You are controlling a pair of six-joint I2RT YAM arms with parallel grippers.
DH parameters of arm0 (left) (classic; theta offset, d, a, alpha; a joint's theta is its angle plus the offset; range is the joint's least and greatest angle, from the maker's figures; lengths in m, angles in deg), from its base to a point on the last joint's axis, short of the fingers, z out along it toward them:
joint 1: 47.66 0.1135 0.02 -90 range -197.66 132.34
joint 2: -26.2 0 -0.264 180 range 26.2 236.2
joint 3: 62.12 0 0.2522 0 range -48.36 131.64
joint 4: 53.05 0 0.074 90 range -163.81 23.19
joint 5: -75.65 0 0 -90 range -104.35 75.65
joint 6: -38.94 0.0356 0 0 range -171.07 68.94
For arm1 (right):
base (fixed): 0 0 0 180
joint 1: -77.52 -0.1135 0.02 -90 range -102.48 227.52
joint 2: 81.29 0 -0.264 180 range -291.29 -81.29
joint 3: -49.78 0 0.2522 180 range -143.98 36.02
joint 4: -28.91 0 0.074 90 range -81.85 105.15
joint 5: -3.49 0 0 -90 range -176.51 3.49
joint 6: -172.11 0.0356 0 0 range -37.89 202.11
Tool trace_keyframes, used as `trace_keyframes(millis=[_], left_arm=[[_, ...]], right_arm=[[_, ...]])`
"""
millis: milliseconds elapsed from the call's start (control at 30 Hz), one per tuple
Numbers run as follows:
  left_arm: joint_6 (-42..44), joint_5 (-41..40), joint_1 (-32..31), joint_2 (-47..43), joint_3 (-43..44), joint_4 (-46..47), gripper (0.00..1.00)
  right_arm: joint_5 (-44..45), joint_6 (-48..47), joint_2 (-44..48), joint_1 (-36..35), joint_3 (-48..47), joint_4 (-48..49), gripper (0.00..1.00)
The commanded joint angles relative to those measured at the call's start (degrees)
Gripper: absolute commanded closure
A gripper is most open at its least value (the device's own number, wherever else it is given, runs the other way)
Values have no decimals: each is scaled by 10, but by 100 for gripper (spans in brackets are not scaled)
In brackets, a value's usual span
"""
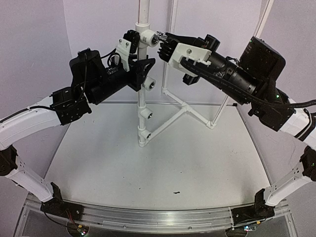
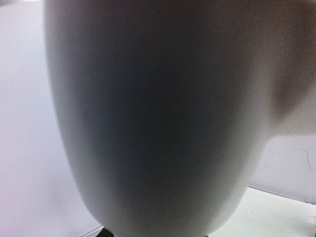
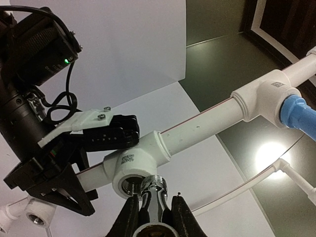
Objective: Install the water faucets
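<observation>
While the right end effector [image 3: 155, 207] pinches the faucet [image 3: 153, 190] with its threaded stub right at the top tee [image 3: 129, 170] mouth, it's not screwed in yet. Left end effector [image 3: 114, 133] looks clamped on the pipe [image 3: 197, 127]. Lower tees [image 1: 147, 114] are open too, so early days.

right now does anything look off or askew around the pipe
The faucet in the right gripper looks off-line: its threaded stub sits against the rim of the tee fitting, beside the opening, not centred in it. Nothing looks damaged.
</observation>
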Motion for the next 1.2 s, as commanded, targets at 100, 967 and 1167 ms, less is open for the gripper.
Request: trace_keyframes(millis=[100, 967, 1167], left_arm=[[-138, -6, -1, 29, -41, -130, 100], [-135, -3, -4, 29, -47, -131, 100], [-128, -10, -7, 29, -53, -131, 100]], right_arm=[[27, -28, -17, -2, -44, -3, 100], [38, -128, -29, -2, 25, 118, 100], [37, -122, -46, -2, -18, 88, 100]])
